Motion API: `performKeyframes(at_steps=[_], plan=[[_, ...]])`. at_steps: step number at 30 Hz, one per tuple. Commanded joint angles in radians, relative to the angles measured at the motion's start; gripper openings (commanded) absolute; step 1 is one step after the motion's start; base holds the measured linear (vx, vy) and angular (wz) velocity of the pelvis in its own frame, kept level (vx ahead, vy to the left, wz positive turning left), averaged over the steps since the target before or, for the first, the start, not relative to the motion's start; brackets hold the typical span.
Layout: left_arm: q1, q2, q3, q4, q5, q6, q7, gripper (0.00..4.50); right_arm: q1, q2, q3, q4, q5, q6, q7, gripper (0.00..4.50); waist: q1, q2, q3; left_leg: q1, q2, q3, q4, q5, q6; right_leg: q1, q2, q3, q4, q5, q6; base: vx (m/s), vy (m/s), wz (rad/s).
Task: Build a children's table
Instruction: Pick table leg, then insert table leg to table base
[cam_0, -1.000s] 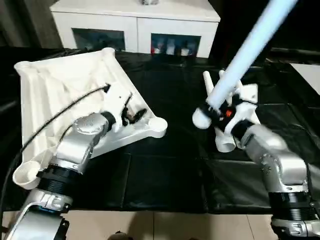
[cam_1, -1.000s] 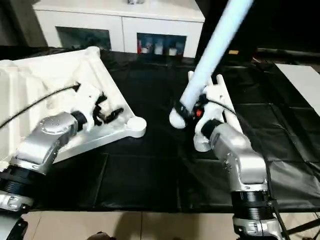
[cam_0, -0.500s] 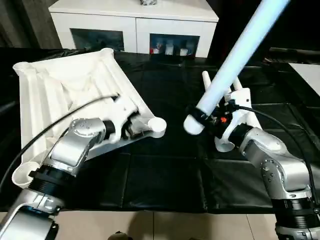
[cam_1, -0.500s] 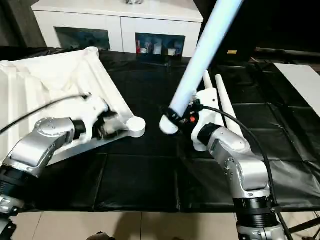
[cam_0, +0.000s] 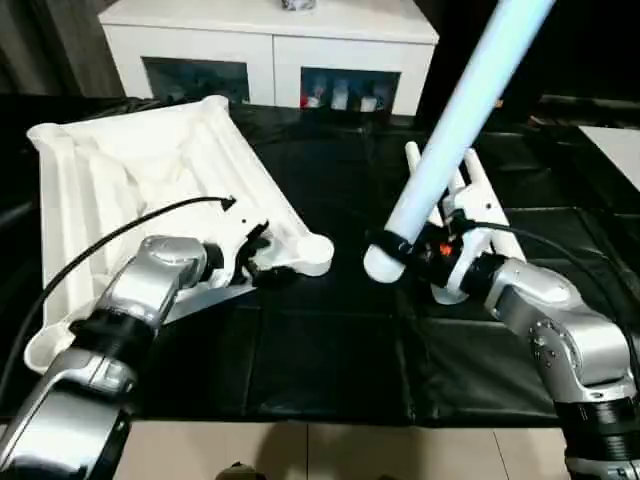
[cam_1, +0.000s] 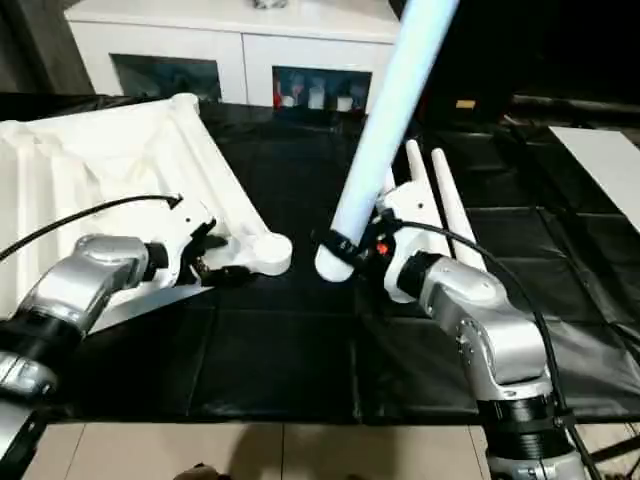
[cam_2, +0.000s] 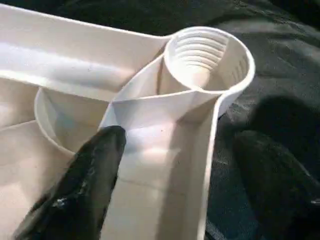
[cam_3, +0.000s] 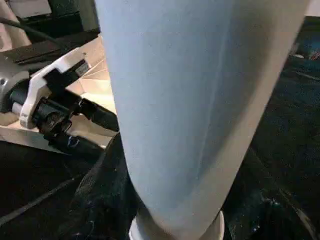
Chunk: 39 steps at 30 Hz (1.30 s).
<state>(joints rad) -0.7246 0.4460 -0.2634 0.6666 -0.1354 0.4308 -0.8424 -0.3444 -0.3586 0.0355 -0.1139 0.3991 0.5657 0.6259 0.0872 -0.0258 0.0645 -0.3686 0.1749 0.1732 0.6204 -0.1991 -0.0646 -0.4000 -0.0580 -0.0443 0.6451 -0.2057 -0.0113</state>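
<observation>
The white tabletop (cam_0: 120, 170) lies underside up on the left, its ribs showing. Its near right corner socket (cam_0: 316, 250) points toward the middle. My left gripper (cam_0: 265, 262) stands open at that corner. In the left wrist view one finger (cam_2: 85, 190) rests inside the rim by the corner socket (cam_2: 207, 57); the other finger (cam_2: 272, 182) hangs outside over the cloth. My right gripper (cam_0: 405, 248) is shut on a long white leg (cam_0: 450, 130) near its thick end. The leg slants up and away to the right, its thick end a little right of the socket. Three more legs (cam_1: 447, 205) lie behind it.
A black cloth (cam_0: 330, 350) covers the work surface. A white cabinet with glass doors (cam_0: 270, 50) stands behind it. A flat white board (cam_0: 620, 145) lies at the far right. Pale floor runs along the near edge.
My left gripper slid down off the tabletop's ribs to the rim beside the corner socket. The right arm brought the leg's thick end left, closer to that socket.
</observation>
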Motion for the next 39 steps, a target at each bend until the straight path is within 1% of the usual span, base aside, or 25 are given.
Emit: performKeyframes(at_steps=[1, 2, 4, 5, 6, 8, 10, 11, 12, 15, 17, 18, 19, 20, 23, 24, 25, 26, 29, 31, 32, 34, 37, 38, 39], plan=[[-0.016, -0.003, 0.017, 0.033, 0.009, 0.012, 0.002, 3.41, -0.004, -0.011, -0.003, -0.016, 0.004, 0.004, 0.011, 1.88, 0.0, 0.011, -0.069, 0.012, 0.048, -0.018, -0.079, -0.148, -0.016, 0.054, -0.087, 0.053, -0.083, -0.13, -0.21, 0.0, 0.0, 0.0], [-0.023, -0.002, 0.01, 0.051, 0.02, -0.001, -0.008, 3.3, -0.004, -0.011, -0.003, -0.015, 0.003, 0.003, 0.011, 1.88, -0.001, 0.013, -0.069, 0.011, 0.048, -0.019, -0.08, -0.152, -0.017, 0.055, -0.087, 0.053, -0.085, -0.138, -0.208, 0.0, 0.0, 0.0], [-0.029, 0.006, -0.007, 0.066, 0.037, -0.007, -0.03, 3.3, -0.005, -0.011, -0.003, -0.01, -0.001, -0.001, 0.011, 1.88, -0.002, 0.011, -0.068, 0.014, 0.049, -0.02, -0.082, -0.165, -0.021, 0.053, -0.086, 0.054, -0.088, -0.157, -0.201, 0.0, 0.0, 0.0], [-0.029, 0.015, -0.02, 0.061, 0.049, -0.01, -0.041, 3.08, -0.006, -0.011, -0.004, -0.008, -0.002, -0.002, 0.01, 1.88, -0.001, 0.013, -0.07, 0.014, 0.051, -0.022, -0.083, -0.162, -0.022, 0.054, -0.086, 0.054, -0.085, -0.148, -0.201, 0.0, 0.0, 0.0], [-0.029, 0.019, -0.026, 0.059, 0.056, -0.01, -0.047, 3.08, -0.006, -0.013, 0.0, -0.005, -0.005, -0.006, 0.013, 1.88, -0.002, 0.013, -0.07, 0.014, 0.052, -0.022, -0.083, -0.157, -0.022, 0.053, -0.085, 0.054, -0.084, -0.128, -0.205, 0.0, 0.0, 0.0], [-0.027, 0.027, -0.036, 0.055, 0.068, -0.013, -0.051, 2.89, -0.006, -0.012, 0.001, -0.003, -0.006, -0.008, 0.012, 1.88, 0.0, 0.012, -0.071, 0.013, 0.052, -0.021, -0.082, -0.151, -0.021, 0.054, -0.087, 0.054, -0.082, -0.11, -0.211, 0.0, 0.0, 0.0], [-0.019, 0.04, -0.049, 0.037, 0.081, -0.008, -0.066, 2.81, -0.006, -0.009, 0.005, 0.0, -0.009, -0.013, 0.011, 1.88, 0.001, 0.015, -0.071, 0.014, 0.052, -0.021, -0.082, -0.147, -0.02, 0.054, -0.087, 0.053, -0.08, -0.092, -0.22, 0.0, 0.0, 0.0], [-0.016, 0.043, -0.051, 0.031, 0.083, -0.005, -0.071, 2.81, -0.005, -0.009, 0.006, 0.0, -0.01, -0.013, 0.011, 1.88, 0.001, 0.012, -0.071, 0.014, 0.052, -0.021, -0.082, -0.147, -0.019, 0.054, -0.088, 0.054, -0.08, -0.093, -0.221, 0.0, 0.0, 0.0], [-0.013, 0.045, -0.052, 0.025, 0.084, -0.004, -0.074, 2.58, -0.005, -0.008, 0.006, 0.0, -0.01, -0.014, 0.011, 1.88, 0.001, 0.012, -0.07, 0.013, 0.052, -0.02, -0.082, -0.15, -0.02, 0.054, -0.088, 0.054, -0.081, -0.097, -0.222, 0.0, 0.0, 0.0], [-0.007, 0.049, -0.052, 0.006, 0.089, -0.002, -0.087, 2.44, -0.007, -0.006, 0.008, 0.004, -0.012, -0.015, 0.012, 1.88, 0.001, 0.014, -0.069, 0.014, 0.053, -0.021, -0.084, -0.161, -0.023, 0.052, -0.088, 0.054, -0.082, -0.111, -0.225, 0.0, 0.0, 0.0], [-0.005, 0.05, -0.06, 0.0, 0.105, -0.007, -0.089, 2.38, -0.01, -0.006, 0.012, 0.008, -0.015, -0.017, 0.017, 1.88, 0.0, 0.013, -0.068, 0.015, 0.054, -0.021, -0.084, -0.172, -0.025, 0.052, -0.089, 0.054, -0.084, -0.133, -0.22, 0.0, 0.0, 0.0], [-0.006, 0.048, -0.059, 0.001, 0.107, -0.007, -0.086, 2.13, -0.012, -0.005, 0.013, 0.01, -0.016, -0.017, 0.017, 1.88, 0.0, 0.012, -0.068, 0.014, 0.053, -0.02, -0.084, -0.172, -0.024, 0.052, -0.089, 0.054, -0.084, -0.135, -0.219, 0.0, 0.0, 0.0], [-0.005, 0.048, -0.061, -0.001, 0.108, -0.007, -0.087, 2.04, -0.012, -0.006, 0.013, 0.01, -0.016, -0.017, 0.017, 1.88, 0.0, 0.013, -0.068, 0.014, 0.053, -0.021, -0.084, -0.17, -0.025, 0.052, -0.089, 0.054, -0.084, -0.135, -0.219, 0.0, 0.0, 0.0], [-0.004, 0.048, -0.066, -0.008, 0.113, -0.008, -0.093, 2.04, -0.013, -0.006, 0.014, 0.009, -0.016, -0.018, 0.018, 1.88, 0.0, 0.009, -0.068, 0.013, 0.053, -0.021, -0.084, -0.163, -0.023, 0.053, -0.089, 0.055, -0.083, -0.129, -0.218, 0.0, 0.0, 0.0], [0.0, 0.045, -0.074, -0.008, 0.13, -0.011, -0.09, 1.68, -0.017, -0.006, 0.015, 0.012, -0.016, -0.019, 0.017, 1.88, 0.0, 0.011, -0.068, 0.013, 0.054, -0.021, -0.085, -0.163, -0.021, 0.052, -0.088, 0.054, -0.084, -0.125, -0.218, 0.0, 0.0, 0.0], [0.0, 0.045, -0.074, -0.008, 0.13, -0.011, -0.089, 1.68, -0.017, -0.007, 0.015, 0.012, -0.016, -0.019, 0.017, 1.88, 0.0, 0.013, -0.068, 0.014, 0.054, -0.021, -0.085, -0.166, -0.023, 0.051, -0.089, 0.054, -0.084, -0.129, -0.218, 0.0, 0.0, 0.0], [0.005, 0.043, -0.073, -0.016, 0.128, -0.006, -0.091, 1.54, -0.018, -0.007, 0.015, 0.013, -0.016, -0.02, 0.017, 1.88, 0.0, 0.011, -0.067, 0.014, 0.053, -0.02, -0.085, -0.17, -0.023, 0.052, -0.089, 0.055, -0.085, -0.136, -0.217, 0.0, 0.0, 0.0], [0.008, 0.042, -0.075, -0.024, 0.127, -0.003, -0.092, 1.47, -0.018, -0.006, 0.013, 0.014, -0.015, -0.02, 0.018, 1.88, 0.0, 0.012, -0.067, 0.014, 0.055, -0.022, -0.086, -0.174, -0.025, 0.051, -0.09, 0.055, -0.084, -0.139, -0.218, 0.0, 0.0, 0.0], [0.02, 0.042, -0.074, -0.048, 0.138, 0.005, -0.094, 1.18, -0.024, -0.004, 0.008, 0.022, -0.019, -0.022, 0.018, 1.88, -0.001, 0.013, -0.067, 0.014, 0.055, -0.021, -0.086, -0.177, -0.026, 0.05, -0.089, 0.055, -0.085, -0.144, -0.217, 0.0, 0.0, 0.0], [0.029, 0.045, -0.074, -0.062, 0.141, 0.005, -0.09, 1.1, -0.024, -0.004, 0.009, 0.023, -0.019, -0.022, 0.02, 1.88, -0.001, 0.013, -0.067, 0.015, 0.055, -0.021, -0.086, -0.181, -0.026, 0.05, -0.089, 0.055, -0.086, -0.149, -0.216, 0.0, 0.0, 0.0], [0.033, 0.046, -0.073, -0.068, 0.144, 0.005, -0.087, 0.92, -0.024, -0.005, 0.009, 0.023, -0.018, -0.022, 0.021, 1.88, -0.001, 0.01, -0.067, 0.015, 0.055, -0.021, -0.087, -0.181, -0.025, 0.05, -0.088, 0.055, -0.086, -0.149, -0.216, 0.0, 0.0, 0.0], [0.039, 0.047, -0.072, -0.078, 0.145, 0.007, -0.082, 0.75, -0.025, -0.005, 0.009, 0.024, -0.018, -0.022, 0.022, 1.88, -0.001, 0.01, -0.066, 0.014, 0.054, -0.021, -0.086, -0.178, -0.023, 0.05, -0.089, 0.055, -0.086, -0.155, -0.213, 0.0, 0.0, 0.0], [0.096, 0.037, -0.067, -0.183, 0.127, 0.023, -0.08, 0.49, -0.031, -0.006, 0.005, 0.032, -0.009, -0.017, 0.031, 1.88, -0.002, 0.009, -0.065, 0.013, 0.057, -0.022, -0.088, -0.186, -0.024, 0.049, -0.09, 0.055, -0.087, -0.168, -0.214, 0.0, 0.0, 0.0], [0.111, 0.033, -0.067, -0.214, 0.118, 0.027, -0.087, 0.37, -0.031, -0.01, 0.006, 0.035, -0.009, -0.017, 0.036, 1.88, -0.002, 0.01, -0.065, 0.013, 0.056, -0.021, -0.087, -0.184, -0.022, 0.048, -0.089, 0.054, -0.087, -0.167, -0.214, 0.0, 0.0, 0.0], [0.129, 0.028, -0.066, -0.25, 0.109, 0.043, -0.089, 0.29, -0.03, -0.015, 0.008, 0.037, -0.006, -0.013, 0.046, 1.88, -0.003, 0.011, -0.066, 0.012, 0.058, -0.021, -0.087, -0.18, -0.021, 0.049, -0.09, 0.055, -0.084, -0.155, -0.218, 0.0, 0.0, 0.0]])
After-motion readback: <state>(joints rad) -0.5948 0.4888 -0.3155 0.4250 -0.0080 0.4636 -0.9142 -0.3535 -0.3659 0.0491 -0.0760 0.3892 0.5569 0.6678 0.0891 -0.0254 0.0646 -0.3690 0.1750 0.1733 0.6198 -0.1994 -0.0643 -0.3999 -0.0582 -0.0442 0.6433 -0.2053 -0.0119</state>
